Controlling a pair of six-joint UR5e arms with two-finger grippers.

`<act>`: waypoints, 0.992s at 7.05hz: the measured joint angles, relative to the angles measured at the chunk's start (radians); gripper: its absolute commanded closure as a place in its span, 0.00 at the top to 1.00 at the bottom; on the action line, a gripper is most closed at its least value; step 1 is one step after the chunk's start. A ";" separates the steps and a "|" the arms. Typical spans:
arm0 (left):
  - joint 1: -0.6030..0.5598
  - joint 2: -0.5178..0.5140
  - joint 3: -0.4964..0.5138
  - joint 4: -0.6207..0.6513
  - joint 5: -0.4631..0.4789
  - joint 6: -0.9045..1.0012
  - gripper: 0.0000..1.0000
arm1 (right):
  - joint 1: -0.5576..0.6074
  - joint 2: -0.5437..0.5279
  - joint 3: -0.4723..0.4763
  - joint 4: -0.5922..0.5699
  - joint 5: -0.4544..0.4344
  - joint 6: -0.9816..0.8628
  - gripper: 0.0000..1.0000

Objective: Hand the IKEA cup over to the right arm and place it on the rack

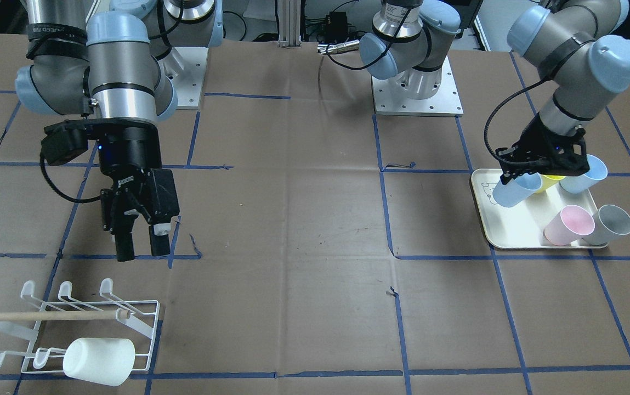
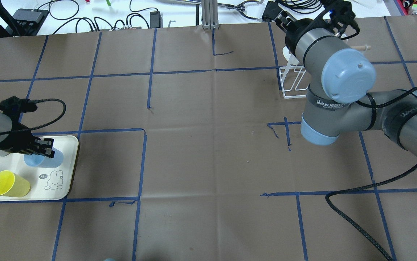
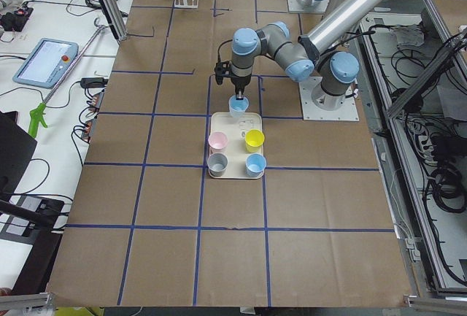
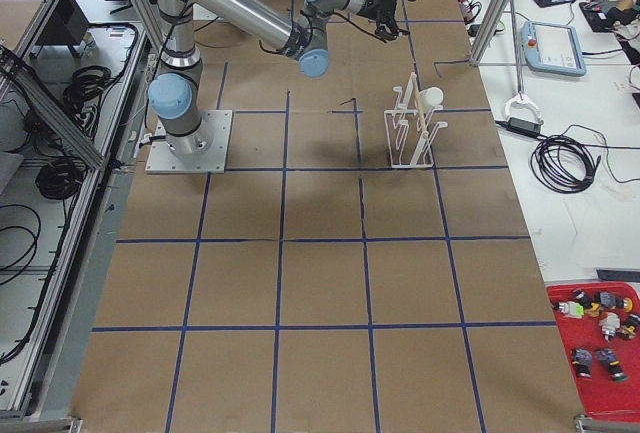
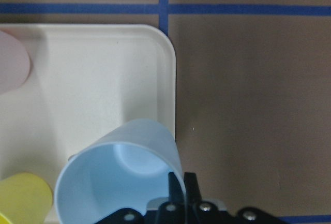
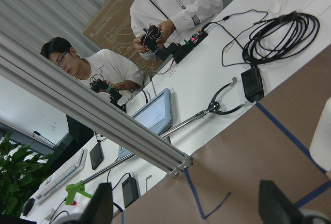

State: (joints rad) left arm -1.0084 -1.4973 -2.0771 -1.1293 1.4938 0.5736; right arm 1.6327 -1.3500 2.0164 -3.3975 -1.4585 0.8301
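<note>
My left gripper (image 1: 531,170) is shut on the rim of a light blue IKEA cup (image 1: 514,190) and holds it tilted over the near-robot end of the cream tray (image 1: 504,233). The left wrist view shows the cup (image 5: 119,177) with one finger (image 5: 181,188) on its rim. My right gripper (image 1: 142,247) is open and empty; it hangs above the table just behind the white wire rack (image 1: 73,323). The right wrist view shows its fingers (image 6: 101,208) spread wide. A white cup (image 1: 98,359) hangs on one prong of the rack.
On the tray stand a pink cup (image 1: 567,225), a grey cup (image 1: 612,224), a yellow cup (image 1: 553,182) and a second blue cup (image 1: 589,174). Brown paper with blue tape lines covers the table (image 1: 304,219). Two operators (image 6: 170,6) sit beyond the far edge.
</note>
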 measured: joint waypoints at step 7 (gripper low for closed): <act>-0.130 -0.194 0.486 -0.121 -0.613 0.043 0.00 | 0.039 -0.039 0.059 -0.027 0.119 0.382 1.00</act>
State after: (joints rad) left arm -1.1385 -1.6911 -1.5909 -1.2508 0.8807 0.6163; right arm 1.6718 -1.3887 2.0751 -3.4247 -1.3392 1.2118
